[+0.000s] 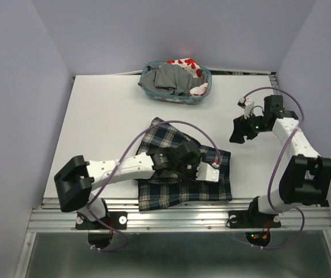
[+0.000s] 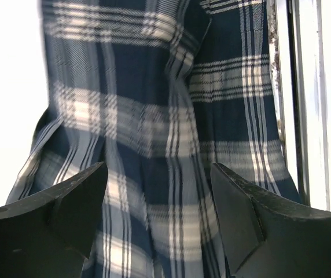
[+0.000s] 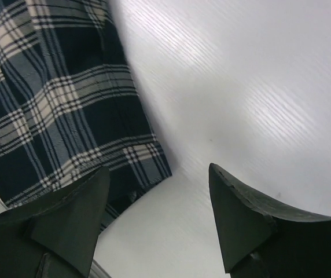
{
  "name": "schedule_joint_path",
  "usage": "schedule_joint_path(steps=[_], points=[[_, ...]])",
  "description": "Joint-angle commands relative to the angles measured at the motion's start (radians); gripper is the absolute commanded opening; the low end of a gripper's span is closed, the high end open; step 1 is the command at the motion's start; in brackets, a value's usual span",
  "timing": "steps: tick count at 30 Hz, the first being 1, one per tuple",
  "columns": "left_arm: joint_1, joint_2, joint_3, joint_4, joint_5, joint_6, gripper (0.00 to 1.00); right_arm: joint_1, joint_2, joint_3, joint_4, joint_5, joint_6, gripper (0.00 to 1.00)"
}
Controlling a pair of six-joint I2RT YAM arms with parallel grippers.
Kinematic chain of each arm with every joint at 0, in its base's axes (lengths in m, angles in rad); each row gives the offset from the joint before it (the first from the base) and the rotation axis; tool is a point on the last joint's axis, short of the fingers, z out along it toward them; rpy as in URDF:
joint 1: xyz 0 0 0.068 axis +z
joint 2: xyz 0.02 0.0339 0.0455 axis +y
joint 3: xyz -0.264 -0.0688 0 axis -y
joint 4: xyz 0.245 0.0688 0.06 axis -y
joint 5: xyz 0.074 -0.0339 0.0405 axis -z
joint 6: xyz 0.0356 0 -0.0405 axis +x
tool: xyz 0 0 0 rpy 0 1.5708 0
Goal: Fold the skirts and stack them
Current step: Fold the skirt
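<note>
Holds the left claw (image 2: 157, 171) wide open just above the plaid skirt (image 1: 183, 188), spread at the near edge of the worktop (image 1: 107, 127). Hangs the right claw (image 3: 158, 169) open beside that skirt's right edge, gripping nothing. Shows the grey skirt (image 1: 168, 78) and red-print skirt (image 1: 186, 62) heaped in the teal basket (image 1: 205, 92) at the far edge.

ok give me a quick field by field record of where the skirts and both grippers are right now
plaid skirt: lying on the table near the front edge
grey skirt: bunched in the basket
red-print skirt: in the basket, behind and beside the grey skirt
basket: at the far edge of the table
left gripper: over the plaid skirt, open, gripping nothing
right gripper: over bare table just right of the plaid skirt, open, empty
stack: none yet
</note>
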Motion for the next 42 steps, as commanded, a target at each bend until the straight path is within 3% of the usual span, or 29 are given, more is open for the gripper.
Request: schedule_joint_path(steps=[1,8,11,14,15,17,20,23,28,30,32,33,34,42], points=[[-0.045,0.101,0.082,0.119,-0.09,0.023,0.81,-0.091,0.085,0.108,-0.213,0.008,-0.104,0.75],[-0.066,0.222,0.176,0.173,-0.068,0.092,0.76,-0.122,0.129,0.056,-0.339,-0.034,-0.233,0.82],[-0.074,0.257,0.201,0.15,-0.044,0.118,0.66,-0.122,0.125,0.01,-0.332,-0.043,-0.238,0.84],[-0.073,0.286,0.219,0.135,-0.047,0.127,0.5,-0.122,0.122,-0.02,-0.312,-0.047,-0.238,0.85],[-0.073,0.286,0.221,0.133,-0.044,0.13,0.38,-0.122,0.122,-0.045,-0.304,-0.047,-0.237,0.85],[-0.07,0.286,0.221,0.126,-0.034,0.136,0.29,-0.122,0.119,-0.072,-0.284,-0.046,-0.243,0.86],[-0.063,0.282,0.227,0.104,-0.014,0.144,0.29,-0.122,0.127,-0.088,-0.264,-0.046,-0.249,0.86],[-0.065,0.282,0.233,0.075,0.015,0.173,0.5,-0.122,0.148,-0.1,-0.261,-0.051,-0.264,0.86],[-0.065,0.32,0.267,0.057,0.025,0.184,0.51,-0.122,0.155,-0.14,-0.254,-0.058,-0.286,0.86],[-0.065,0.332,0.287,0.058,0.016,0.184,0.4,-0.122,0.142,-0.155,-0.246,-0.061,-0.289,0.85],[-0.06,0.354,0.308,0.05,0.005,0.173,0.23,-0.122,0.132,-0.165,-0.231,-0.057,-0.287,0.86],[-0.045,0.358,0.332,0.031,0.012,0.163,0.08,-0.122,0.129,-0.174,-0.223,-0.052,-0.287,0.85],[-0.034,0.357,0.342,0.027,0.024,0.15,0.03,-0.122,0.121,-0.18,-0.215,-0.043,-0.275,0.85],[0.091,0.288,0.423,0.038,0.075,0.067,0.0,-0.122,0.089,-0.203,-0.071,-0.046,-0.188,0.86]])
